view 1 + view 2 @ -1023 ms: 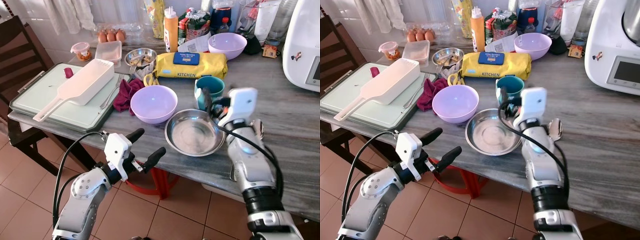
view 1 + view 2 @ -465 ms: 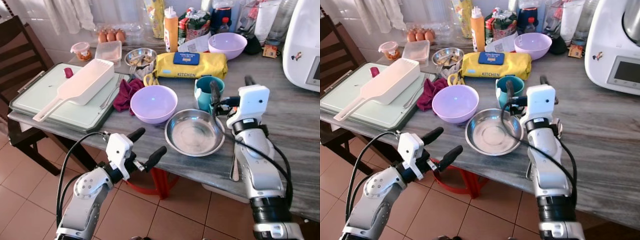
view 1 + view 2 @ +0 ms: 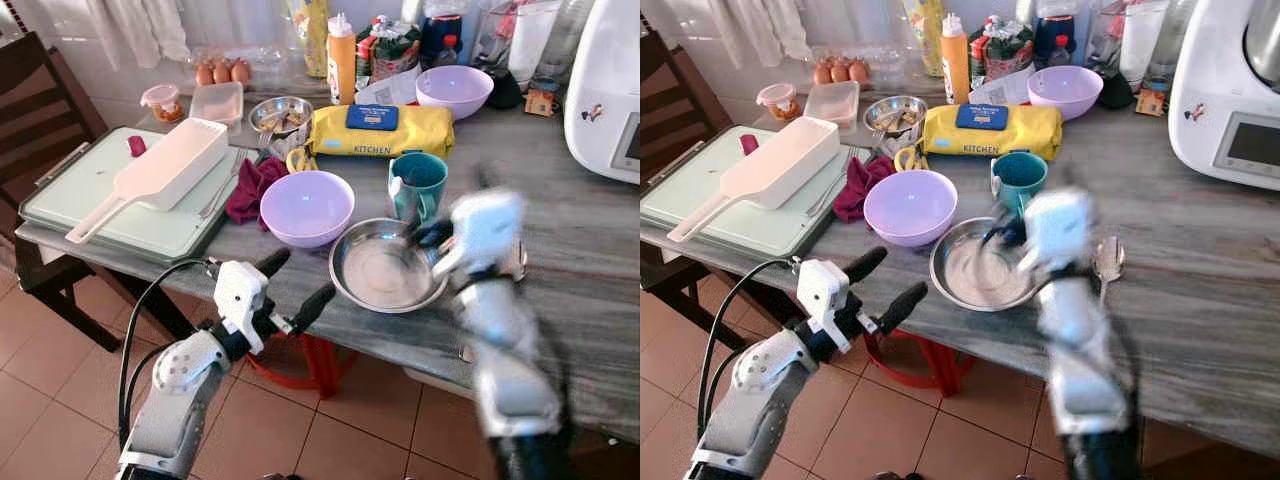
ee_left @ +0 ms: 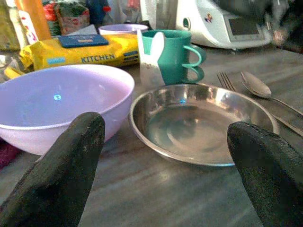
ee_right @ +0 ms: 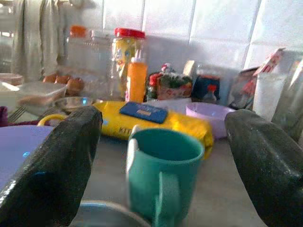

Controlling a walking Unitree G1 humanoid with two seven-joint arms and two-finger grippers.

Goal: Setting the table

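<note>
A steel bowl [image 3: 385, 268] sits near the table's front edge. A purple bowl [image 3: 307, 205] is to its left and a teal mug [image 3: 420, 182] just behind it. A spoon [image 3: 1107, 258] and a fork [image 4: 226, 80] lie to the right of the steel bowl. My left gripper [image 3: 297, 285] is open and hovers in front of the table edge, pointing at the gap between the two bowls. My right gripper [image 3: 425, 232] is blurred with motion. It hangs over the steel bowl's right rim, open and holding nothing, with the mug [image 5: 161, 182] straight ahead between its fingers.
A pale tray [image 3: 60, 200] carrying a white scoop [image 3: 165, 170] fills the table's left end. A maroon cloth [image 3: 250, 188] lies beside it. Behind are a yellow wipes pack [image 3: 380, 128], a second purple bowl [image 3: 454, 90], bottles and eggs. A white appliance [image 3: 610, 90] stands at the right and a dark chair [image 3: 35, 110] at the left.
My right arm has swung left and back toward me, from beside the mug to over the steel bowl's right rim. My left gripper has edged slightly closer to the table.
</note>
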